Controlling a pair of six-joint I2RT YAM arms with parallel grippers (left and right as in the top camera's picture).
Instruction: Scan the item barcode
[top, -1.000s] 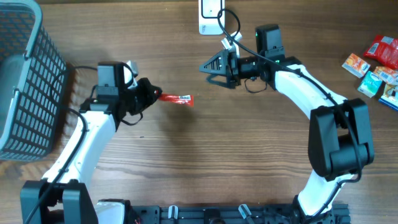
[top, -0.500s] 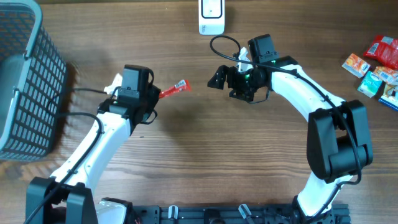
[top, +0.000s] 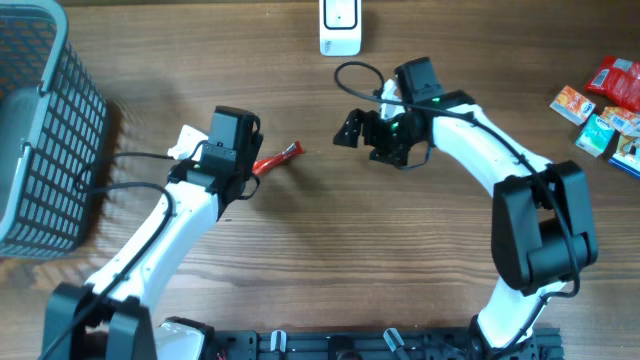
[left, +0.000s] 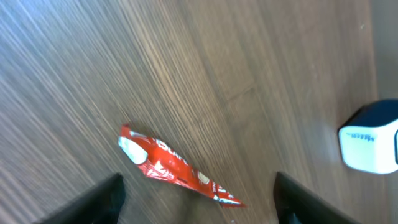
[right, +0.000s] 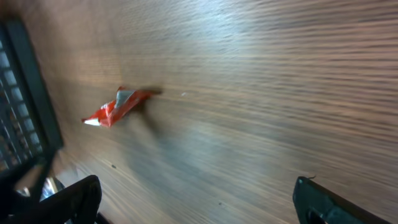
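The item is a thin red packet (top: 278, 157). It is loose on the wooden table just in front of my left gripper (top: 254, 160). In the left wrist view the packet (left: 177, 167) is between and ahead of the two dark fingers (left: 93, 202), which stand wide apart and do not touch it. My left gripper (left: 198, 182) is open. My right gripper (top: 349, 128) hovers right of the packet, open and empty (right: 196, 182), and the packet (right: 118, 106) shows far off in its view. The white scanner (top: 340, 25) stands at the table's back edge.
A grey mesh basket (top: 35, 130) fills the far left. Several colourful packets (top: 605, 105) lie at the right edge. The scanner (left: 370, 144) shows at the right of the left wrist view. Black cables run along both arms.
My left gripper held the red packet, then opened and let it go; the packet now sits free below the scanner's side. The right gripper pulled back from the scanner toward the table's middle.
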